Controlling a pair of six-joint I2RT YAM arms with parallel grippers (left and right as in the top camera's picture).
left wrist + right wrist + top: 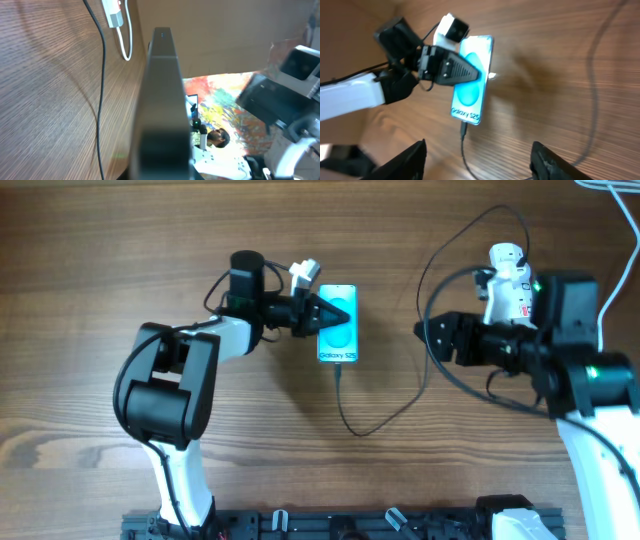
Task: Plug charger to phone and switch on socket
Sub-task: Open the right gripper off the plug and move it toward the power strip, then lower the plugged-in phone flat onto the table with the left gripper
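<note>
The phone is held up above mid-table with its turquoise screen up and the "Galaxy" strip at the near end; it also shows in the right wrist view. My left gripper is shut on the phone's left side. The charger, a thin black cable, has its plug tip at the phone's near end. It loops right and runs up to the socket. My right gripper is open and empty, right of the phone and just left of the socket. Its fingers frame the cable in the right wrist view.
A thick white lead runs off the far right corner. The right arm's body hangs over the right of the table. In the left wrist view a dark blurred slab fills the centre, with the black cable on the wood beside it.
</note>
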